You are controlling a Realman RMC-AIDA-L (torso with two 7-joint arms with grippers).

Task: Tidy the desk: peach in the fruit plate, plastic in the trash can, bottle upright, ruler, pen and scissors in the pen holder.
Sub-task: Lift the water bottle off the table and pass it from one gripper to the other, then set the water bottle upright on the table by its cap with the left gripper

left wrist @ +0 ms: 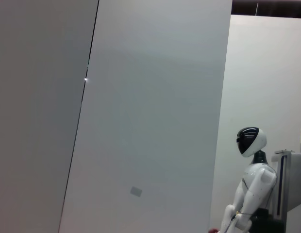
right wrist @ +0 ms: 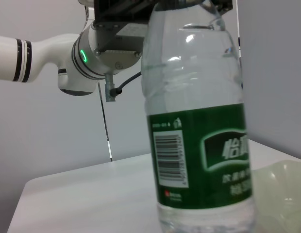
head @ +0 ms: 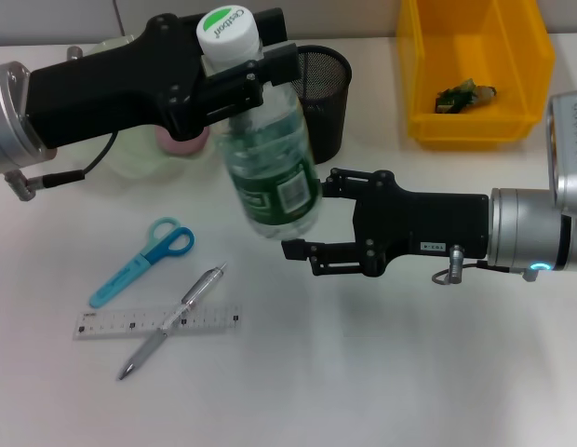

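The left gripper is pinching the neck of the clear plastic water bottle with a green label and white cap, which is hanging upright below it over the white desk. The right gripper is waiting just beside the bottle's lower body, fingers spread wide. The black mesh pen holder is standing just behind the bottle, beyond the left gripper
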